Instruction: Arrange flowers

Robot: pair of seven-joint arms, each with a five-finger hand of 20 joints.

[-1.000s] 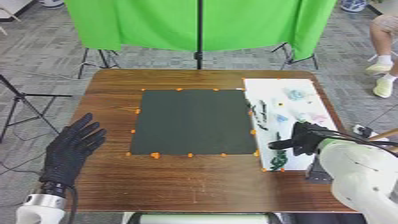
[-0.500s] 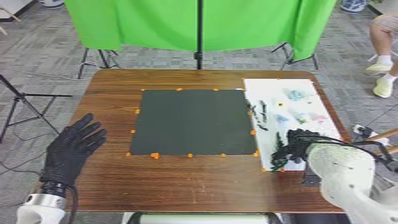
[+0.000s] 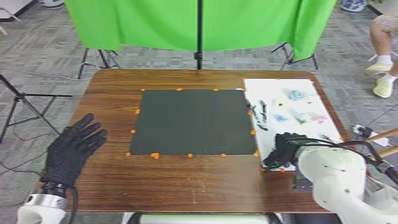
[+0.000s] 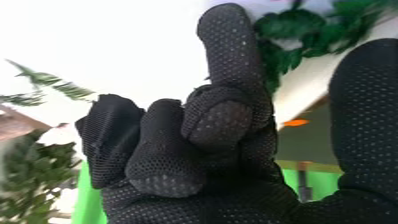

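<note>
Right hand [image 3: 286, 146] over the white sheet's [image 3: 266, 90] near end, thumb and forefinger apart beside green leaves [image 4: 293, 27]! Left hand [image 3: 71, 152] at the table's [image 3: 187, 187] left, fingers straight.

The head view is looking forward and down across the surface [image 3: 195, 185] from above; the right wrist view is peering (very closely) past the right robot hand [image 3: 286, 145]. Both are catching the white sheet [image 3: 265, 90] and green cloth [image 3: 151, 30].
</note>
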